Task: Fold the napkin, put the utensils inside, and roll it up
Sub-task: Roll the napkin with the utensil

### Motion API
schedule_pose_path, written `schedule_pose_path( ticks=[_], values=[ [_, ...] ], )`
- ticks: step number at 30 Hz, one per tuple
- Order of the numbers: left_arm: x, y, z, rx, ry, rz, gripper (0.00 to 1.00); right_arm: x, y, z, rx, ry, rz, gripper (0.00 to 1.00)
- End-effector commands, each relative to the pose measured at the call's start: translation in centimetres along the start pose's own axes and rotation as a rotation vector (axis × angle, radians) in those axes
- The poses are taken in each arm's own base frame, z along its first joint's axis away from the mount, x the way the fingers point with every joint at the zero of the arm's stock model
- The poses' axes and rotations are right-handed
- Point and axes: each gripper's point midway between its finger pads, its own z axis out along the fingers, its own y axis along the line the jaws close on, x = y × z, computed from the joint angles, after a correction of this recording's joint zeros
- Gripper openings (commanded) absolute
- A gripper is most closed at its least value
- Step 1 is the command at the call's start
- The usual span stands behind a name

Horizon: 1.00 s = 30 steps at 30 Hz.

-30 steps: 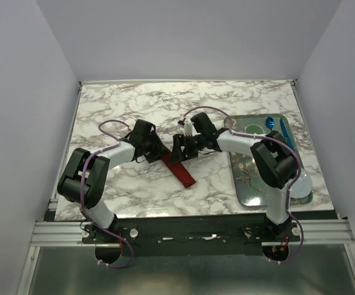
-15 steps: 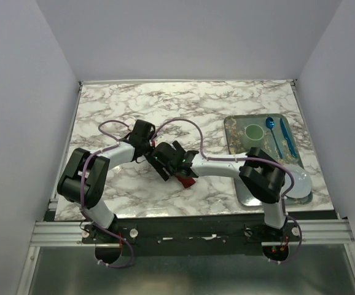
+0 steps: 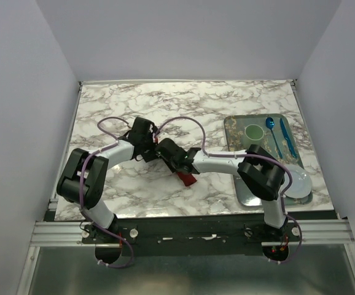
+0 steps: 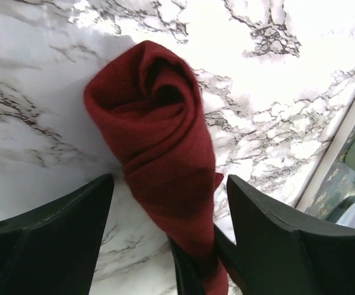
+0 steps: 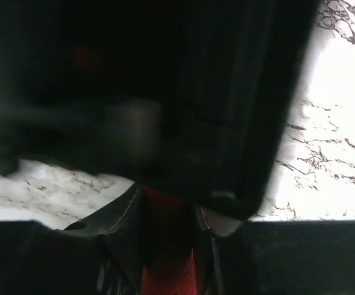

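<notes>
Left wrist: rolled dark red cloth napkin (image 4: 156, 129) centre-frame, left gripper (image 4: 168, 184) jaws released astride it | right wrist: right gripper (image 5: 165, 203) clenched on napkin | top: only red tip shows

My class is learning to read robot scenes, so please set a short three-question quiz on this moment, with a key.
1. True or false: the napkin lies flat and unfolded on the table.
2. The left gripper is: A) shut on the napkin, B) open, a finger on either side of it, C) out of view.
3. Fill in: the blue spoon lies on the ____.
Key: 1 false, it is rolled up; 2 B; 3 tray.
</notes>
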Motion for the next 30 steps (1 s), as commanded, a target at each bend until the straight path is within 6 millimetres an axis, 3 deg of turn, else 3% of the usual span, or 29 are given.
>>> schedule_pose_path(
  ticks=[1,3,4,5,7,9,11,16,21,23,30],
  values=[
    [-1.3,1.1,-1.5,-0.08,-0.048,0.08,0.86,0.5,0.8,-0.2,-0.208,0.036,0.142,0.37],
    [-2.1,0.0,-2.2,-0.05,-0.073,0.096,0.87,0.4,0.1,0.0,-0.284,0.053,0.25,0.37],
    [-2.1,-0.3,-2.4,-0.04,-0.077,0.103,0.87,1.5,1.1,-0.4,-0.397,0.095,0.291,0.36],
    [-2.2,-0.5,-2.6,-0.032,-0.079,0.106,0.87,0.8,0.0,-0.2,-0.432,0.071,0.357,0.36],
    [-2.1,-0.8,-2.9,-0.023,-0.077,0.109,0.88,1.2,0.6,-0.9,-0.556,0.1,0.441,0.36],
    [-1.6,-0.6,-2.7,-0.008,-0.055,0.1,0.88,1.0,0.4,-0.8,-0.636,0.119,0.502,0.37],
    [-1.5,-1.2,-2.4,0.026,-0.054,0.089,0.88,0.4,1.5,-1.7,-0.79,0.134,0.538,0.38],
    [-0.7,-1.9,-1.2,0.056,0.001,0.068,0.87,0.8,2.1,-1.6,-0.966,0.197,0.64,0.39],
    [-1.2,-2.0,0.2,0.044,-0.001,0.073,0.86,0.9,2.0,-1.3,-1.013,0.202,0.689,0.39],
    [-1.2,-1.2,0.7,-0.008,0.007,0.076,0.84,0.8,1.9,-1.3,-1.019,0.198,0.693,0.4],
    [-1.3,1.0,1.1,-0.101,-0.018,0.085,0.63,-0.4,0.7,-2.0,-0.948,0.141,0.643,0.54]
  ],
)
